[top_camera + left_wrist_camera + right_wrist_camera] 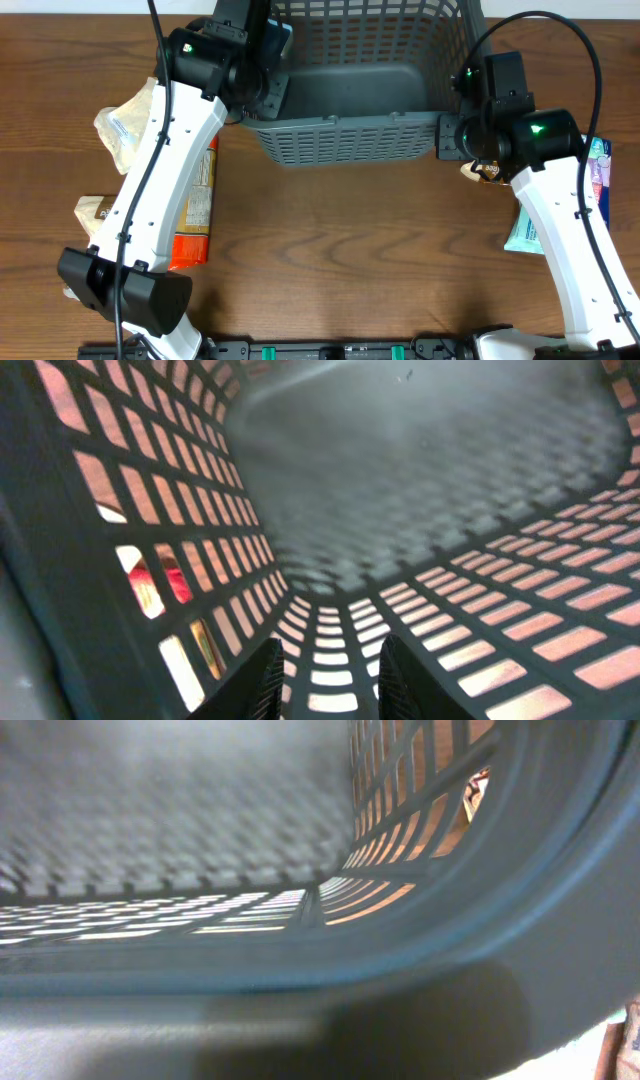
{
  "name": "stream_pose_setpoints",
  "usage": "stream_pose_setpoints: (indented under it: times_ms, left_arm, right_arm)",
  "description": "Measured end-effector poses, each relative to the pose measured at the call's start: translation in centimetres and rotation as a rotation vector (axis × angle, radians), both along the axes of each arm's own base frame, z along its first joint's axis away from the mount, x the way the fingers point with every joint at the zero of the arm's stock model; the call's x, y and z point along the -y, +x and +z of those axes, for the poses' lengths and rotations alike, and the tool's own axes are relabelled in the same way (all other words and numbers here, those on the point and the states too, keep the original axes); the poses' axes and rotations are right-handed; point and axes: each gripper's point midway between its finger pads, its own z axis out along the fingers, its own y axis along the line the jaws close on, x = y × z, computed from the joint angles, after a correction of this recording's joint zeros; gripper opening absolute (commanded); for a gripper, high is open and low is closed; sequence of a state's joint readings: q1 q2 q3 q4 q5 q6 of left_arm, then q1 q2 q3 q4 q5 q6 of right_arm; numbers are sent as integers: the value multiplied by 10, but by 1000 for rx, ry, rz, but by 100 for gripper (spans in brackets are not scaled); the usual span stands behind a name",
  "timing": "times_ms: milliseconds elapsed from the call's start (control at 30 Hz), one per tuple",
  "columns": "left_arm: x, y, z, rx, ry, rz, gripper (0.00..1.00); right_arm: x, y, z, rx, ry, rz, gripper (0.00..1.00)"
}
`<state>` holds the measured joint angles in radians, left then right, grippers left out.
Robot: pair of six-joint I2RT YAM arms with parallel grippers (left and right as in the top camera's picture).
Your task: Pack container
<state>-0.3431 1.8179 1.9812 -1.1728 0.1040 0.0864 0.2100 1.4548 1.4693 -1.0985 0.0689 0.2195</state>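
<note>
Overhead, the empty container (340, 142) sat far-centre on the table (330, 260), left gripper (330, 660) narrowly parted inside it, right gripper (452, 135) at its rim (jaws unreadable), so packing seemingly awaited grasping the orange packet (195, 215).

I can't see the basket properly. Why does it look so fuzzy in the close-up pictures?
Right wrist view: the camera sits close to the basket, so its rim smears into a grey band with a dark shadow below; left wrist view: the near lattice sharp, the far floor hazy with pale glare; overhead view: clear, evenly lit.
</note>
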Motion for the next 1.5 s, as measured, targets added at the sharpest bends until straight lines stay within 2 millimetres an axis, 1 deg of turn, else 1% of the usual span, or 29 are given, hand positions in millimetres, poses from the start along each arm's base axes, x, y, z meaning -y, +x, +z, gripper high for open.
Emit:
stream_pose_setpoints:
  times_ms: [100, 167, 200, 233, 300, 367, 400, 467, 567, 633, 700, 767, 833, 900, 933, 1000, 1067, 1100, 1200, 1267, 1300, 1367, 1433, 1500]
  left_arm:
    - [0, 2, 1, 9, 0, 2, 29]
    - [0, 4, 2, 19, -1, 3, 30]
    - [1, 5, 3, 25, -3, 3, 35]
    - [1, 6, 4, 31, -5, 3, 37]
    - [1, 7, 11, 54, -12, 2, 40]
    - [1, 7, 19, 80, -23, 3, 46]
    - [1, 5, 24, 94, -27, 3, 47]
    - [-1, 0, 38, 125, -39, 5, 51]
    - [-6, -13, 66, 189, -61, 2, 60]
    - [-11, -27, 82, 218, -70, 4, 66]
    - [-22, -44, 97, 240, -60, 27, 70]
    - [-35, -60, 105, 243, -36, 65, 72]
    - [-50, -76, 113, 250, -16, 117, 73]
    - [-61, -87, 118, 256, -9, 164, 73]
    - [-66, -90, 120, 260, -8, 187, 73]
    - [-77, -95, 120, 260, -8, 240, 73]
    - [-87, -97, 112, 241, 0, 284, 73]
    - [-90, -96, 107, 232, 4, 299, 73]
    - [-96, -94, 81, 188, 24, 332, 74]
    - [-99, -92, 62, 168, 32, 343, 74]
    - [-100, -91, 53, 159, 34, 351, 77]
    - [-105, -94, 38, 150, 34, 369, 79]
    - [-111, -100, 31, 145, 27, 389, 80]
    - [-118, -105, 32, 154, 15, 411, 81]
  right_arm:
    - [1, -2, 6, 18, 4, 0, 10]
    - [1, -6, 12, 32, 7, -1, 14]
    - [2, -8, 15, 39, 9, -1, 16]
    - [2, -10, 18, 47, 10, 0, 17]
    - [3, -14, 27, 72, 16, -2, 23]
    - [4, -17, 34, 94, 21, -5, 33]
    - [4, -18, 37, 104, 21, -4, 40]
    - [5, -21, 45, 132, 26, -4, 60]
    - [6, -25, 60, 190, 25, 15, 79]
    - [6, -27, 74, 244, 25, 30, 88]
    - [7, -31, 92, 316, 23, 52, 89]
    - [9, -35, 108, 379, 22, 61, 87]
    - [15, -44, 125, 436, 18, 47, 86]
    - [29, -53, 138, 464, 2, -2, 87]
    - [41, -57, 146, 475, -15, -48, 87]
    - [61, -62, 155, 482, -47, -121, 88]
    - [84, -65, 163, 478, -88, -204, 91]
    - [95, -66, 163, 466, -108, -245, 92]
    - [124, -64, 161, 421, -150, -340, 95]
    - [138, -57, 153, 374, -165, -382, 97]
    - [144, -54, 146, 346, -168, -394, 98]
    - [152, -47, 128, 272, -168, -409, 99]
    - [156, -39, 110, 206, -160, -412, 99]
    - [157, -30, 95, 154, -150, -404, 99]
